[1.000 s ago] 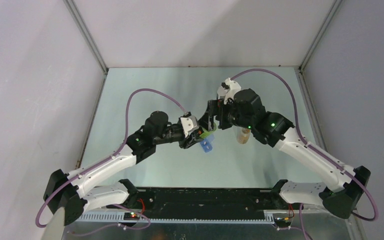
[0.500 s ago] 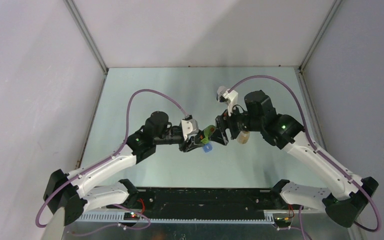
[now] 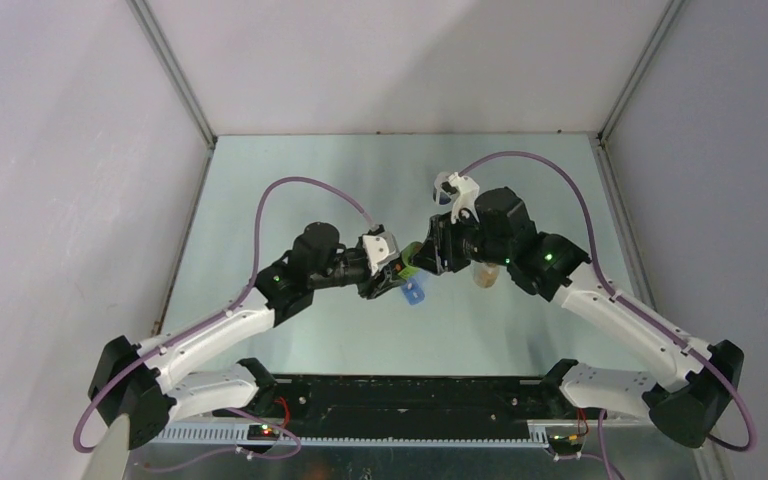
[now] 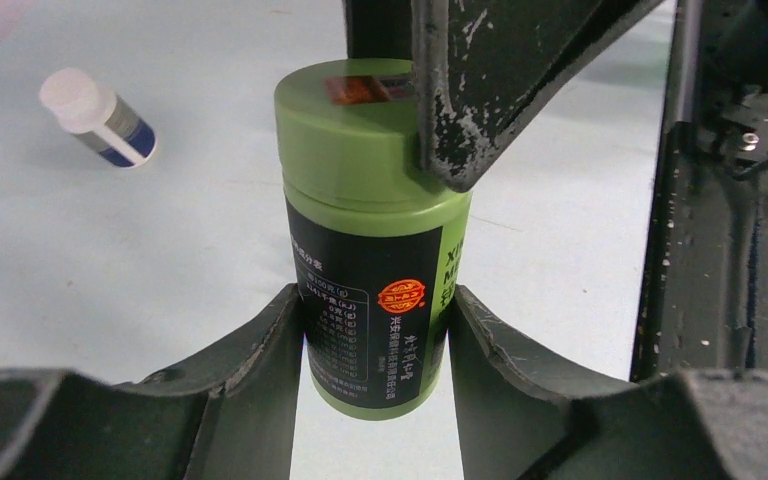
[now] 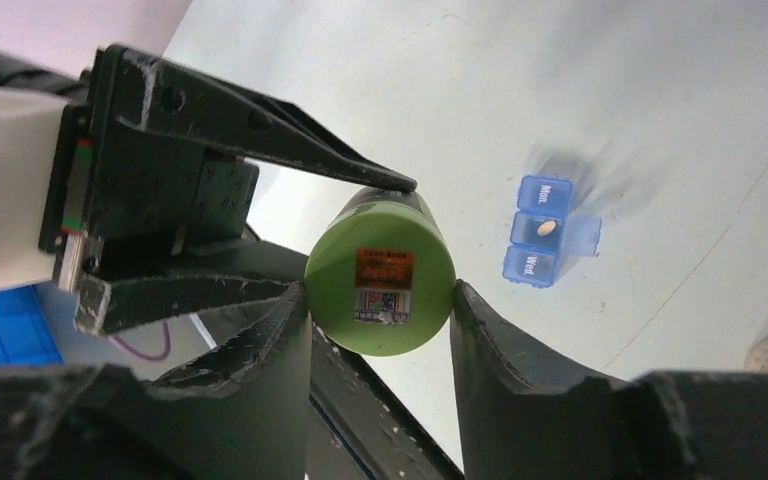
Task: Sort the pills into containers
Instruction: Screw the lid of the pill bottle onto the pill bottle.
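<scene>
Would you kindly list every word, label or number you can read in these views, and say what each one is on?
"Mon." – on a lid of the blue pill organizer
"Wed." – on another lid of the same organizer
"XI" and "M" – cut-off letters at the label edge of the green bottle
Small print on that label and the orange sticker on its cap: too small to read
Small white bottle: nothing legible

The blue pill organizer (image 5: 540, 232) reads "Mon." and "Wed." on two lids. The green bottle (image 4: 370, 250) shows cut-off letters "XI" and "M"; its small print is illegible.
</scene>
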You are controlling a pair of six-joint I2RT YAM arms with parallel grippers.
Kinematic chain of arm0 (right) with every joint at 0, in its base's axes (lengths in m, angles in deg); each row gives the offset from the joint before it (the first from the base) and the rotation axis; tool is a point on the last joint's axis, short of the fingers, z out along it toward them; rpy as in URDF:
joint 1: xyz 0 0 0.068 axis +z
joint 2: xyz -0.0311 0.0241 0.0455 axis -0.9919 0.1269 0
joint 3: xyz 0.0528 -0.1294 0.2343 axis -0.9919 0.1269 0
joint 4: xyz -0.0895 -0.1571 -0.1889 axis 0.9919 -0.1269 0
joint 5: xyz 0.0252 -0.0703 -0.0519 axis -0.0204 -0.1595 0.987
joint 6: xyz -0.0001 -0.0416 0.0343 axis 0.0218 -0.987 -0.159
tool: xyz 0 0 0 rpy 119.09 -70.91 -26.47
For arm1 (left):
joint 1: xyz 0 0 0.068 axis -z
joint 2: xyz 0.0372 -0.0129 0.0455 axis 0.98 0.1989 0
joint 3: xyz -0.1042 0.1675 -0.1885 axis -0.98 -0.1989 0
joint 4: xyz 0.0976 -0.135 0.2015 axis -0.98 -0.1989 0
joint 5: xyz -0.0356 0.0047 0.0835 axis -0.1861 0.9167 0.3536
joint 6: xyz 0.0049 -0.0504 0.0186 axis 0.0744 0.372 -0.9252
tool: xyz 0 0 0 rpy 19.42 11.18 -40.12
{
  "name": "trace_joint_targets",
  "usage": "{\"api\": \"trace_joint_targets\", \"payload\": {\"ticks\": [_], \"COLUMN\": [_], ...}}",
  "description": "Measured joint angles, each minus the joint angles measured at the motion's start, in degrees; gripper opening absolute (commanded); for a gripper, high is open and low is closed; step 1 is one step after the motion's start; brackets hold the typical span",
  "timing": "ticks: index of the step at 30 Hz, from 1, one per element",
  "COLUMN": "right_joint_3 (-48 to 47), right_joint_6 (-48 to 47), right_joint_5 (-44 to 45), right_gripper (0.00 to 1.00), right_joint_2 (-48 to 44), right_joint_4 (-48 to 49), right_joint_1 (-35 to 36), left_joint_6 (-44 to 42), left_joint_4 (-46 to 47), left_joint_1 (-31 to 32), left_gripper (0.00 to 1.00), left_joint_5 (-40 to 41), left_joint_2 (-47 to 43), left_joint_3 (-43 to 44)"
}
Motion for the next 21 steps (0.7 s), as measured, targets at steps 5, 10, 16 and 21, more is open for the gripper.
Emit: {"api": "trace_joint_targets", "payload": {"ticks": [5,10,16,21], "right_joint_3": [0.13,1.14,1.64,1.64], "right_joint_6": [10.91,17.09,15.76,10.03], "right_joint_5": [8.87,13.66,12.41,8.48], "right_gripper": [0.37,0.98,0.99,0.99], "right_joint_2": [0.46,0.44,0.46,0.46], "right_joint_4": [0.85,2.95,3.96,4.52], "right_joint_1": [1.95,3.26,3.21,3.21], "left_joint_6": [0.42,0.92,1.46,1.44], "left_joint_4": [0.46,1.16,1.81,1.79], "left_joint_1": [0.15,0.22,0.22,0.22], "left_gripper": [0.0,0.0,0.0,0.0], "left_joint_5": [4.2,6.14,6.62,6.29], "left_joint_2": [0.17,0.2,0.2,0.2], "left_joint_3": [0.0,0.0,0.0,0.0]}}
